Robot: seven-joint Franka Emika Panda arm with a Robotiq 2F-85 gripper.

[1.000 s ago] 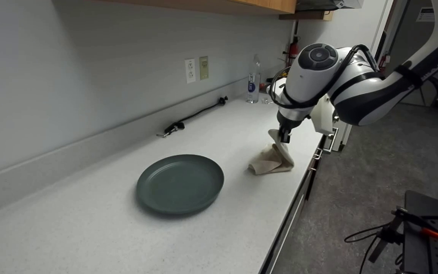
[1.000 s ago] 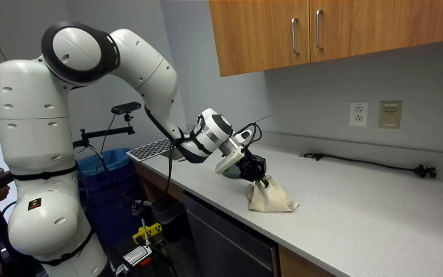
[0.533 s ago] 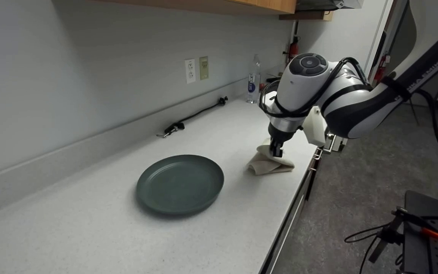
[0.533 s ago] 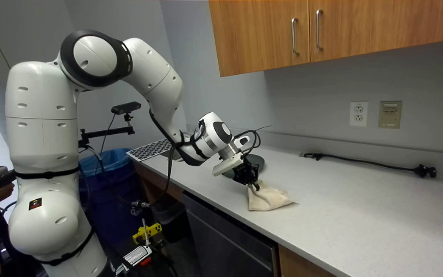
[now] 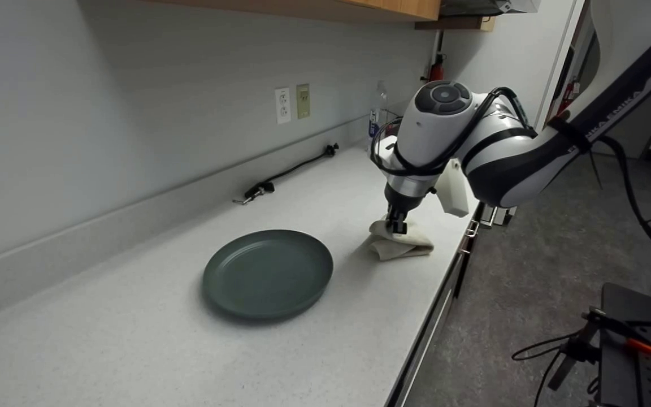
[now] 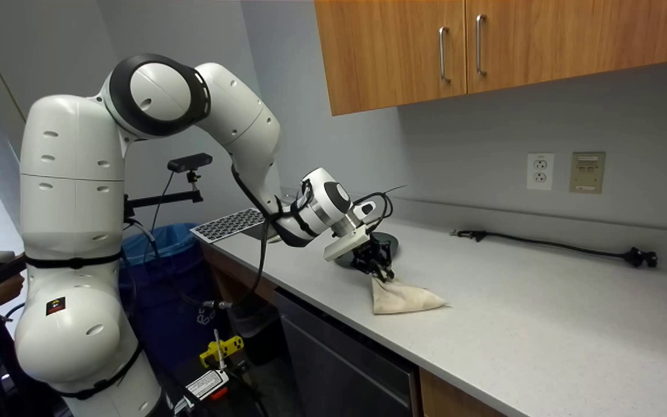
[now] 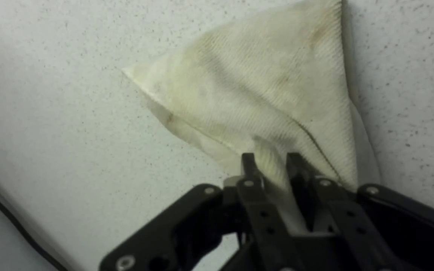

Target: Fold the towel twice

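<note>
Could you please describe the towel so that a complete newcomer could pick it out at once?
Start at the long white counter and find the dark green round plate on it. In an exterior view, the towel lies right of the plate, under the gripper. Unlike the smooth plate, it is rumpled, cream-beige cloth.

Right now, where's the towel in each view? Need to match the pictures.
In an exterior view: towel right of and a bit below centre, to the right of the dark green plate.
In an exterior view: towel just right of centre, in the lower half.
Wrist view: towel upper middle to right, reaching the top edge.
Shared landmark: the gripper, right at the towel in all three.
</note>
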